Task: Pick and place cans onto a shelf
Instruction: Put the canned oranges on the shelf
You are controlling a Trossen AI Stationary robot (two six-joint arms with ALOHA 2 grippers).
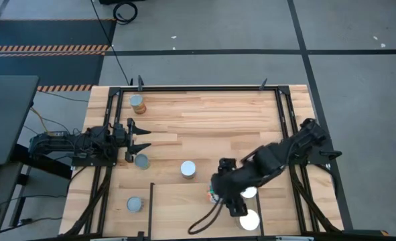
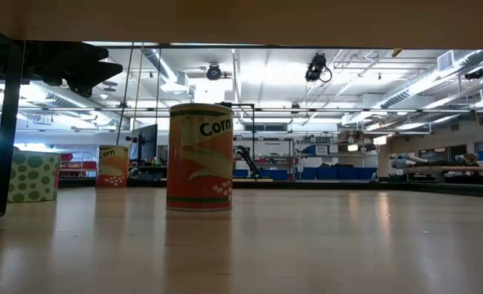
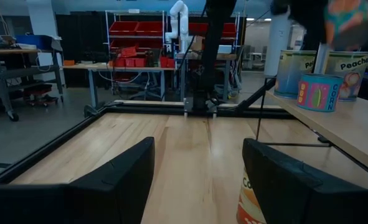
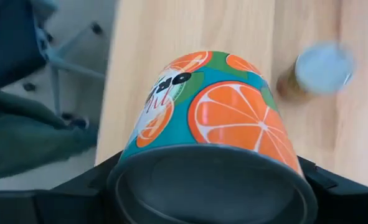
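Bench [image 1: 204, 114] carries four cans standing upright in the open: one at the far left corner [image 1: 137, 102], one just on the near side of the left gripper [image 1: 141, 161], one near the middle [image 1: 188, 169], and one at the near left [image 1: 135, 204]. The low view shows a corn can [image 2: 199, 157] upright on the wood, a second corn can [image 2: 113, 166] farther back at the left, and a green-dotted can [image 2: 33, 175] beside it.

Shelf [image 1: 204, 217] lies at the near edge, at the centre, bounded by a thin black rail on its left side. Two bright-topped cans [image 1: 250, 219] stand on it close together, next to the right gripper.

Right gripper [image 1: 219, 194] is over the shelf, its jaws holding an orange-print can [image 4: 215, 118] at a tilt. The right wrist view shows another can [image 4: 320, 70] upright on the wood beyond it.

Left gripper [image 1: 141, 138] hangs above the left side of the bench, jaws wide and holding nothing. The left wrist view shows its fingers [image 3: 118, 177] spread, a can [image 3: 253, 202] partly hidden behind one of them, and three cans [image 3: 320, 90] on the shelf at the far right.
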